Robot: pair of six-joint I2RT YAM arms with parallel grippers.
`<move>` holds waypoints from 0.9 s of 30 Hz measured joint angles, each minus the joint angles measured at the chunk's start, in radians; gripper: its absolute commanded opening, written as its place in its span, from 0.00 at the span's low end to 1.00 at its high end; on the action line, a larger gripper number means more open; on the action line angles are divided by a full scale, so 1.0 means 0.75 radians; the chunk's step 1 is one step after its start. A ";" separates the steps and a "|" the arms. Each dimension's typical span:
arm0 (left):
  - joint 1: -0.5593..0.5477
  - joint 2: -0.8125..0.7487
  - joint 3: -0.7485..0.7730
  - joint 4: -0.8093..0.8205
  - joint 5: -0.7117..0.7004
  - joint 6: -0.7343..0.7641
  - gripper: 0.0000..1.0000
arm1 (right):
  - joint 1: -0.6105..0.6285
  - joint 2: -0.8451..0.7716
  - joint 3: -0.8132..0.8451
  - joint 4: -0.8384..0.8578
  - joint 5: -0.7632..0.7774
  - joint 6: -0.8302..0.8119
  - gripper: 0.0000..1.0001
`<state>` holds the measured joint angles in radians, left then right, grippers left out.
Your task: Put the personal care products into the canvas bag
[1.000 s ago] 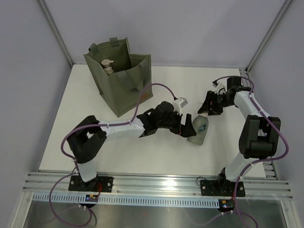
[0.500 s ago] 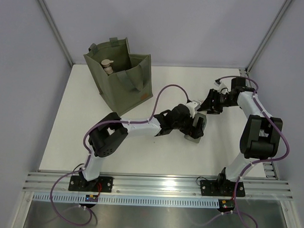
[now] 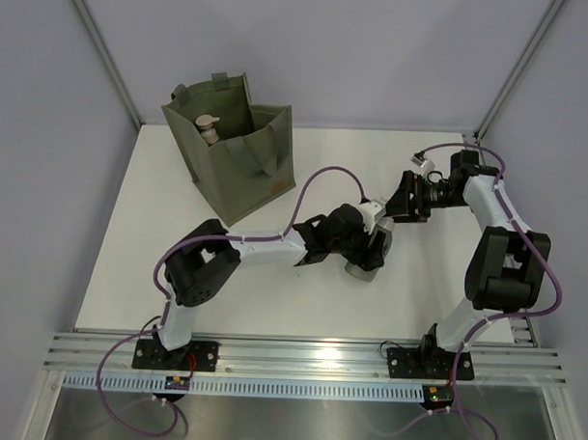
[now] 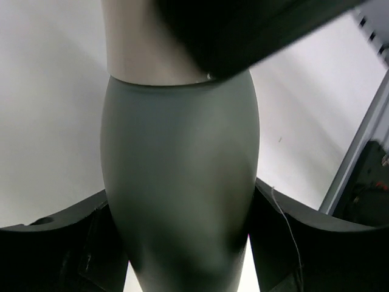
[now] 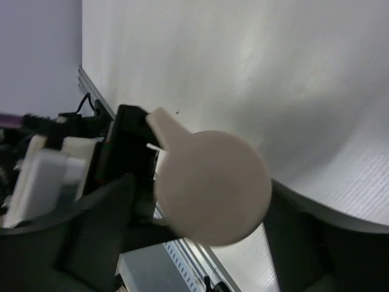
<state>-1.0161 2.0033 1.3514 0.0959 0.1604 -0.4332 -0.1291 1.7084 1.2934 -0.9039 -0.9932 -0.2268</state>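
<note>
A grey-green bottle (image 3: 363,263) with a beige pump is held tilted above the table. My left gripper (image 3: 371,244) is shut on its body. In the left wrist view the bottle (image 4: 179,182) fills the gap and both fingers (image 4: 55,243) press its sides. My right gripper (image 3: 400,202) is at the pump end, open. In the right wrist view the round beige pump head (image 5: 213,185) sits between its spread fingers (image 5: 310,231) with a gap on each side. The olive canvas bag (image 3: 240,170) stands at the back left, with a beige-pumped bottle (image 3: 208,128) inside.
The bag's two strap handles hang at its top rim (image 3: 222,79). The left arm's purple cable (image 3: 320,173) loops above the table between bag and grippers. The right arm's body (image 3: 505,266) stands near the table's right edge rail (image 3: 522,329).
My left gripper reached over the grey-green bottle and closed on its body. My right gripper opened off the pump. The bottle shifted slightly left and nearer.
</note>
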 measured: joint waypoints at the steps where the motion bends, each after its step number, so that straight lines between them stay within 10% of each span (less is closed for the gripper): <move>1: 0.001 -0.025 -0.037 -0.015 0.004 0.024 0.00 | -0.001 -0.005 0.029 -0.068 -0.042 -0.066 1.00; 14: 0.148 -0.473 -0.356 -0.428 0.062 0.330 0.00 | -0.092 -0.317 0.035 -0.006 -0.137 -0.223 0.99; 27: 0.688 -0.711 0.258 -0.777 0.189 0.609 0.00 | -0.180 -0.392 -0.094 0.060 -0.184 -0.306 1.00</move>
<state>-0.4999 1.4700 1.5452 -0.4866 0.3023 0.0238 -0.2638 1.4147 1.2228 -0.8593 -1.1313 -0.4564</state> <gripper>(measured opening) 0.667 0.993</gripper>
